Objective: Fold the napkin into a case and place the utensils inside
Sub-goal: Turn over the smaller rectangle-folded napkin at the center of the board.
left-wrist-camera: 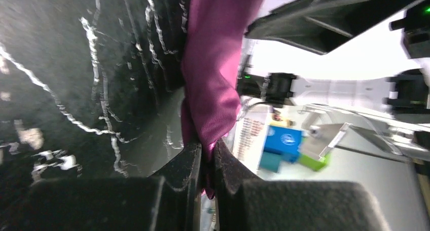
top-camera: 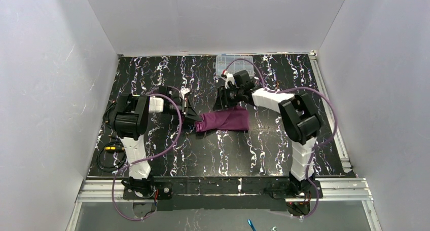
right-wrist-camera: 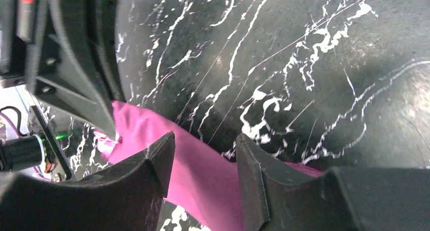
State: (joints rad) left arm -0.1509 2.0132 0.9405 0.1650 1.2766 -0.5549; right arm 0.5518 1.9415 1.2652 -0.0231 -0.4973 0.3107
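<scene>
Under me: black white-veined table [top-camera: 213,155]. Clear compartment box [top-camera: 220,63] at its far edge. White walls [top-camera: 45,89] around. Metal rail [top-camera: 223,186] along near edge.

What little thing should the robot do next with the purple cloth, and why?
Probably shut the right pincer on the napkin. Its jaws stand apart with the cloth between them, so nothing is gripped there yet, while the left pincer pinches the napkin's left end tight. With two grips, the arms could likely fold it.
</scene>
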